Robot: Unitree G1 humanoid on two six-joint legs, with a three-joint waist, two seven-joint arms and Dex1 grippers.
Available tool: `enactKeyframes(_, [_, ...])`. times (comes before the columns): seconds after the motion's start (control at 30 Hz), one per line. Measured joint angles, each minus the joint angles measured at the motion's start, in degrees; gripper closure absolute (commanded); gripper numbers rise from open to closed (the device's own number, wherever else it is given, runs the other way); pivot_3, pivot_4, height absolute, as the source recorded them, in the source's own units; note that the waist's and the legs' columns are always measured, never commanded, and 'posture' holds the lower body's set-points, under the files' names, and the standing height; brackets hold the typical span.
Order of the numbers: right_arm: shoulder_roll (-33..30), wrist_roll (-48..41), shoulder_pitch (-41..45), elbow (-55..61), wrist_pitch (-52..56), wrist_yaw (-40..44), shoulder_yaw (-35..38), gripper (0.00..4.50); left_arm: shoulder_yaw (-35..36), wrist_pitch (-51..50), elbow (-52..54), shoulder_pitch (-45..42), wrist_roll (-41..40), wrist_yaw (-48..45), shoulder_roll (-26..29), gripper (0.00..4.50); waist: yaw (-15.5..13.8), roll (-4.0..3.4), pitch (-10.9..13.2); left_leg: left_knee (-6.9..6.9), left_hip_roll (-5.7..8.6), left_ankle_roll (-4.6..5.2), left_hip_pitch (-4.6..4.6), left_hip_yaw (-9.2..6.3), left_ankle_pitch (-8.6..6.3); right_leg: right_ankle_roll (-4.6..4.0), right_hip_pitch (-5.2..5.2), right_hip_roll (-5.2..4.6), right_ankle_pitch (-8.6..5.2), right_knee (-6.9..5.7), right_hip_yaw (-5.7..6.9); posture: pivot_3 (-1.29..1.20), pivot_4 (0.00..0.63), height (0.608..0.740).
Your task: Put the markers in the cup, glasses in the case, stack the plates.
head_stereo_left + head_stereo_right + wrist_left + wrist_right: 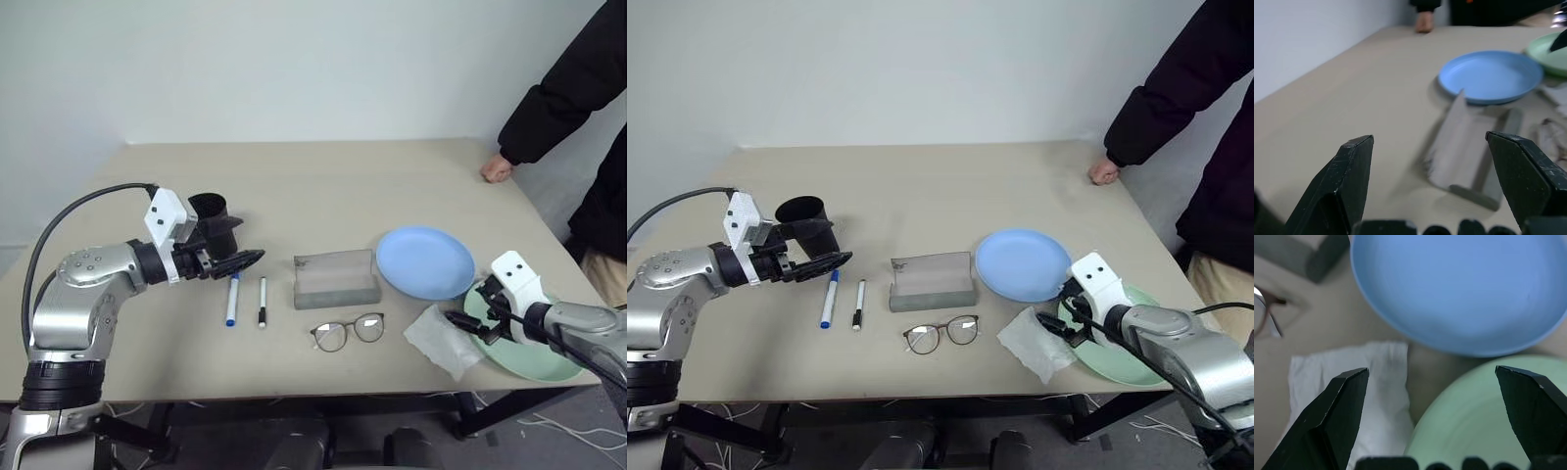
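blue plate (426, 261) mid-right of table (323, 176), touching green plate (1117, 357) at near right edge | case (336, 278) centre, glasses (348, 331) in front, markers (247, 300) left, cup (213, 217) behind | left gripper (253, 258) level, released, by cup | right gripper (456, 320) angled down, spread, over green plate's rim beside tissue (443, 338) | far table bare; person's hand (497, 170) on far right edge

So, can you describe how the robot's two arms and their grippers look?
Both arms are rounded silver-grey metal shells with black joints. Each wrist carries a white boxy block. The left gripper and right gripper each have two black tapered fingers. A black cable loops over the left arm.
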State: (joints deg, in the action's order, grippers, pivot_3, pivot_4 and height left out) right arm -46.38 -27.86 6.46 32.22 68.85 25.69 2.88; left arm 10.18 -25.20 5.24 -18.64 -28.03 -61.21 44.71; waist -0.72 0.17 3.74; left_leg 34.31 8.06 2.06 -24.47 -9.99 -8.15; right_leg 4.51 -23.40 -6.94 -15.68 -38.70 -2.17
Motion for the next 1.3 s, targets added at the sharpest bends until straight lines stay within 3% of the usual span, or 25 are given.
enactKeyframes(0.2, [1.95, 2.74, 1.59, -0.31, 4.95, -4.84, -1.66, 0.00, -0.01, 0.10, 1.39, 0.14, -0.18, -1.48, 0.54, 0.63, -0.01, 0.01, 0.00, 0.00, 0.00, 0.00, 0.01, 0.00, 0.00, 0.00, 0.00, 0.01, 0.01, 0.00, 0.01, 0.00, 0.000, 0.727])
enactKeyframes(0.3, [2.79, 4.15, 2.41, -1.58, 6.37, -6.52, -1.90, 0.59, -0.06, 0.10, 2.23, 0.61, -0.16, -1.20, 0.24, 0.58, 0.00, 0.01, -0.01, 0.00, 0.00, 0.00, 0.02, 0.01, 0.00, 0.00, 0.02, 0.02, 0.02, 0.01, 0.00, 0.00, 0.000, 0.727])
enactKeyframes(0.67, [4.96, 7.74, 4.74, -4.09, 9.78, -8.57, -3.03, 4.47, -0.39, 0.05, 3.52, 2.62, -0.06, 0.83, -0.35, 0.58, -0.01, 0.03, -0.01, 0.02, 0.00, 0.02, 0.03, 0.02, 0.02, 0.03, 0.05, 0.04, 0.08, 0.01, 0.00, 0.00, 0.000, 0.727])
enactKeyframes(1.3, [-0.32, 17.51, 10.78, -11.57, 3.50, -9.67, -8.07, 4.47, -1.31, -0.40, 3.87, 1.75, 0.13, 2.02, -0.63, 0.58, 0.50, -0.02, -0.03, 0.02, -0.18, 0.02, 0.06, 0.27, 0.02, 0.03, -0.01, 0.02, 0.28, 0.05, 0.03, 0.00, 0.000, 0.727])
